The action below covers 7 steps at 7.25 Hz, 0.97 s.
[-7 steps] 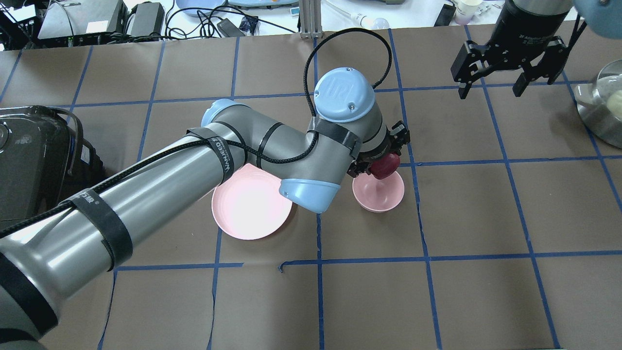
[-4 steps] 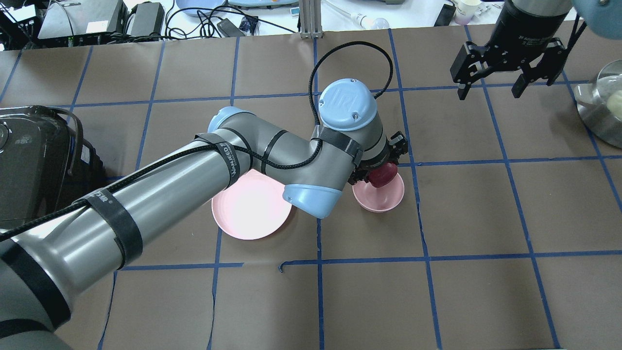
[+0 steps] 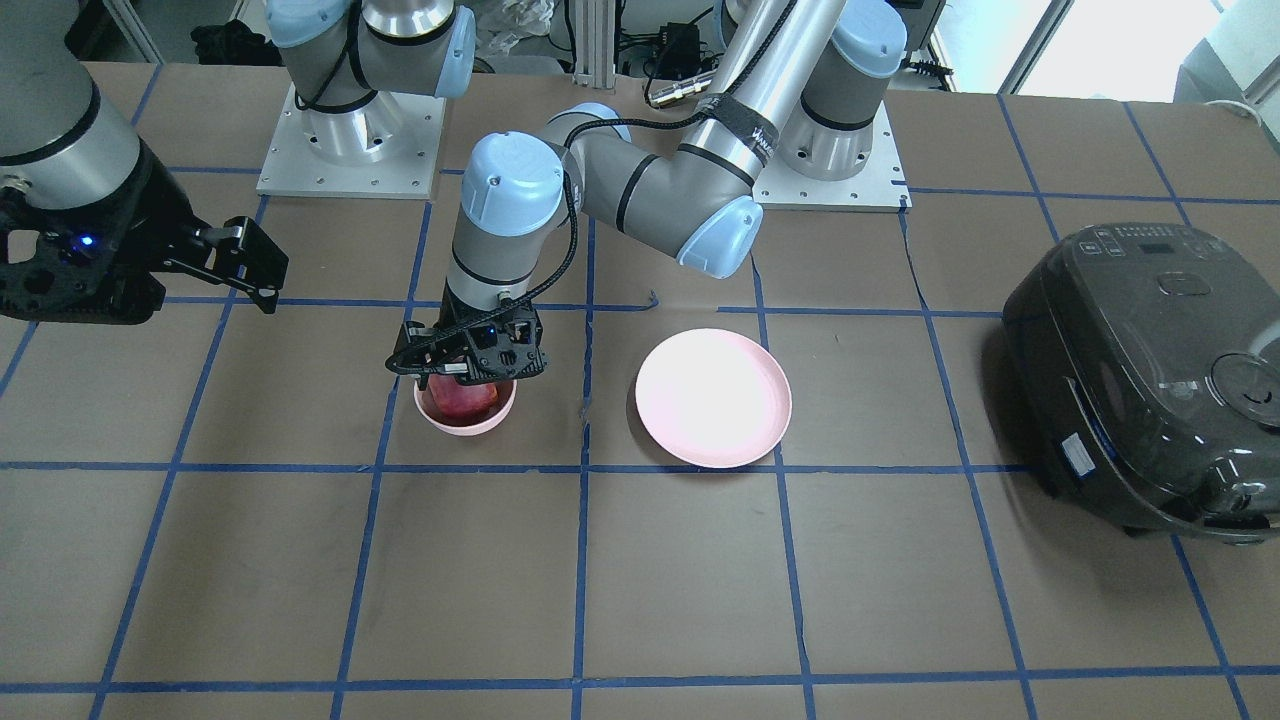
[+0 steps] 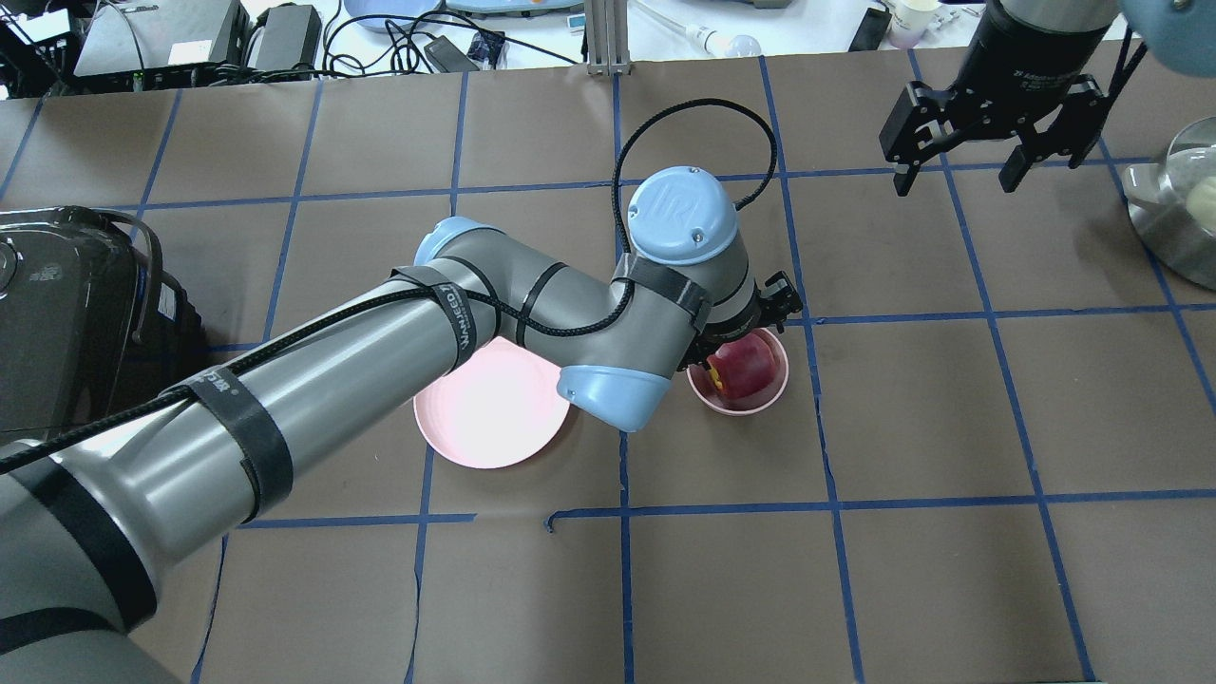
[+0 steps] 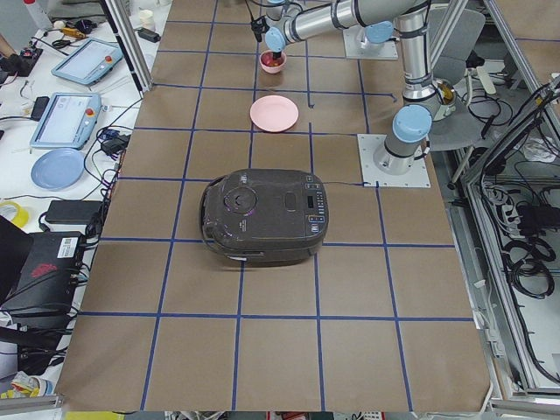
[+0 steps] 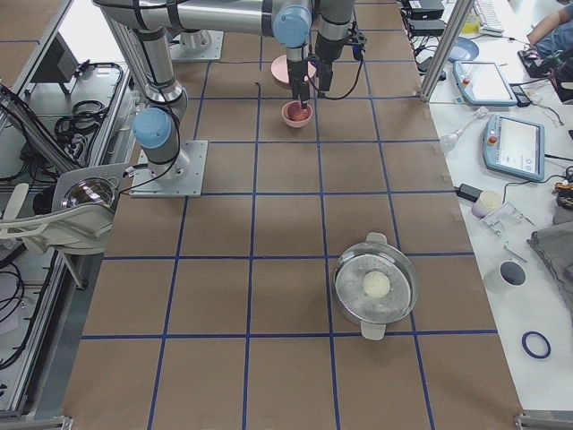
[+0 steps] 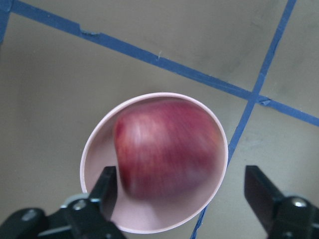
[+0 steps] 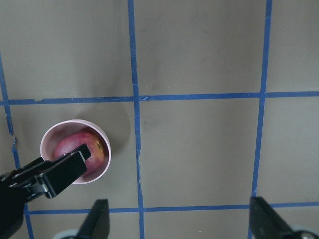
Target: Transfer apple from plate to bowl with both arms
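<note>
**Desk:** Where is the apple?

**Photographer:** The dark red apple [image 4: 746, 369] lies inside the small pink bowl [image 4: 736, 410] and fills most of it. Its yellowish patch is turned up toward the overhead camera. It looks blurred in the left wrist view.

**Desk:** And the left gripper?

**Photographer:** The left gripper [image 7: 180, 179] hangs directly over the bowl. Its fingers [image 7: 102, 194] are released and spread wider than the apple, gripping nothing. One finger is close by the apple's side and the other is well clear of it. I cannot tell whether the near one touches the fruit.

**Desk:** The other arm?

**Photographer:** The right gripper [image 4: 958, 180] hovers above the worktop [image 4: 931, 570], well apart from the bowl, on its far side and toward the right arm's side. Its fingers are also spread, with nothing between them. The right wrist camera looks down on the bowl from there.

**Desk:** What surrounds the bowl?

**Photographer:** The wide pink plate [image 4: 475, 456] sits near the bowl on the left arm's side, and the left arm's elbow partly covers it in the overhead view. Beyond the plate, well apart from the bowl, stands a black rice cooker [image 4: 66, 313]. On the bowl's opposite side, also well apart, a lidded steel pot [image 4: 1173, 228] sits at the edge of the overhead view. The worktop is brown and gridded with blue tape lines [image 4: 988, 313], and the bowl rests just beside one crossing.
</note>
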### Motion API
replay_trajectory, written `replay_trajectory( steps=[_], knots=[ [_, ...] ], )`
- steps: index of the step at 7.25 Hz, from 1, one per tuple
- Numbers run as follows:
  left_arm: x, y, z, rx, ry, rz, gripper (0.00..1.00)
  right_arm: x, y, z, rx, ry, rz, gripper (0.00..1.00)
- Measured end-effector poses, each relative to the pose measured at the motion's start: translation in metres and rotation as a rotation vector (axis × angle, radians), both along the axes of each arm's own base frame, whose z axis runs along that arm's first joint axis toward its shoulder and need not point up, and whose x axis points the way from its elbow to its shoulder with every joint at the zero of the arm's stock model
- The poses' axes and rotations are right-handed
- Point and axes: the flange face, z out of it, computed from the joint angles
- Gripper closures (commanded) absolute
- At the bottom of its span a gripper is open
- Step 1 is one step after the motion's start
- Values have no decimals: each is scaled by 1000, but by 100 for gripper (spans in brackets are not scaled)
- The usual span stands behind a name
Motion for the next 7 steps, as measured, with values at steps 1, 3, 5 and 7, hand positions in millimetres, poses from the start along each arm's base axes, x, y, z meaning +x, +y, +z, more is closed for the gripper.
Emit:
replay_trajectory(
  steps=[1,3,5,7],
  knots=[
    [0,1,10,-12,8,-3,0,0,0,1,-1,0,4,0],
    [10,-3,39,-50,18,-13,0,1,0,6,-13,0,15,0],
    [48,-20,65,-93,-17,-136,0,8,4,13,-24,-2,16,0],
    [118,-47,104,-121,-64,-249,0,34,10,14,-28,-3,40,0]
  ],
)
